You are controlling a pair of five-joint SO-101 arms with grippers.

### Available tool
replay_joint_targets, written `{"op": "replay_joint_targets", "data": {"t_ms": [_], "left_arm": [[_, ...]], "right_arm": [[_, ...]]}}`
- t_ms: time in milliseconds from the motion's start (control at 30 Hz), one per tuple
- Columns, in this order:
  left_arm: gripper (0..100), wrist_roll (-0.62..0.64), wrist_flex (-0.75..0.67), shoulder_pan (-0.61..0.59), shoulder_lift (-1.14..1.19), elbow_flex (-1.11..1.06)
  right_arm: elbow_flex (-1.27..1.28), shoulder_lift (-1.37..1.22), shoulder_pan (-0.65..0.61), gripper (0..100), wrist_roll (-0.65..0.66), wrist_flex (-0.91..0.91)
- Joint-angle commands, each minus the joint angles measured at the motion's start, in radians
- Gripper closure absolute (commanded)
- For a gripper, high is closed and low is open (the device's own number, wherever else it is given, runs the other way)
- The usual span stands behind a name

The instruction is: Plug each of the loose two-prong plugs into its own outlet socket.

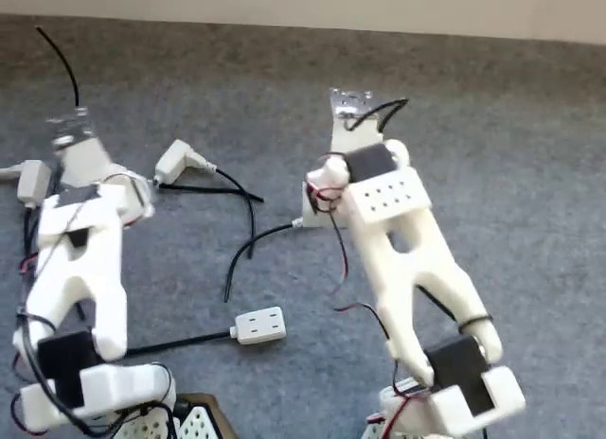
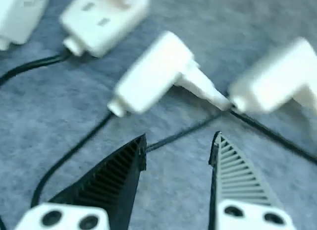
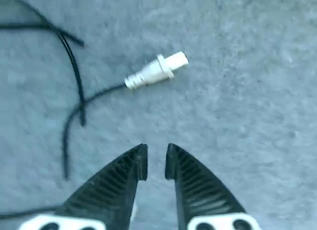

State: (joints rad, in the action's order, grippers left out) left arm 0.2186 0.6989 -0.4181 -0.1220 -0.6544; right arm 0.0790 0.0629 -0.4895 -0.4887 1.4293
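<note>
My left gripper (image 2: pixel 178 141) stands open just above the grey carpet with nothing between its black fingers. Right beyond it lies a white angled plug (image 2: pixel 153 74) on a black cord, with another white plug body (image 2: pixel 275 84) touching its tip. Two more white pieces (image 2: pixel 106 17) lie farther off. My right gripper (image 3: pixel 157 153) is narrowly open and empty; a small white plug (image 3: pixel 158 70) with a black cord lies on the carpet some way beyond it. In the high view a white outlet socket (image 1: pixel 260 325) lies between the two arms, and a white plug (image 1: pixel 180 160) lies beside the left arm (image 1: pixel 80 231).
Black cords (image 1: pixel 241 221) loop across the carpet between the arms. Another white plug piece (image 1: pixel 33 179) lies at the far left edge. The right arm (image 1: pixel 398 231) stretches over the middle. Open carpet lies to the right and at the back.
</note>
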Motion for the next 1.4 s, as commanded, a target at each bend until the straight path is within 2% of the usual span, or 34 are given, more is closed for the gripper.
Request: {"op": "replay_joint_targets", "data": {"t_ms": [0, 67, 233, 400, 533, 733, 1200, 1267, 1333, 1367], "left_arm": [[78, 0.094, -0.005, -0.097, 0.105, 0.127], [78, 0.144, 0.029, -0.12, 0.171, 0.174], [78, 0.262, 0.199, -0.16, 0.262, 0.286], [77, 0.299, 0.235, -0.177, 0.288, 0.314], [77, 0.299, 0.235, -0.171, 0.288, 0.314], [77, 0.299, 0.236, -0.171, 0.288, 0.314], [77, 0.296, 0.239, -0.168, 0.288, 0.309], [77, 0.296, 0.239, -0.163, 0.288, 0.308], [77, 0.296, 0.239, -0.159, 0.288, 0.308], [77, 0.295, 0.239, -0.159, 0.288, 0.308]], "right_arm": [[-0.096, -0.025, -0.008, 94.2, -0.427, -0.019], [-0.091, -0.054, -0.012, 94.2, -0.523, -0.079], [-0.044, -0.174, -0.035, 94.2, -0.612, -0.265], [0.004, -0.254, -0.061, 88.0, -0.68, -0.38], [0.007, -0.309, -0.087, 86.5, -0.726, -0.386], [-0.004, -0.424, -0.07, 86.5, -0.727, -0.4], [-0.001, -0.427, -0.008, 86.5, -0.769, -0.42], [-0.002, -0.427, 0.005, 89.8, -0.769, -0.42], [-0.002, -0.427, 0.035, 99.4, -0.767, -0.423], [-0.002, -0.427, 0.044, 99.5, -0.766, -0.423]]}}
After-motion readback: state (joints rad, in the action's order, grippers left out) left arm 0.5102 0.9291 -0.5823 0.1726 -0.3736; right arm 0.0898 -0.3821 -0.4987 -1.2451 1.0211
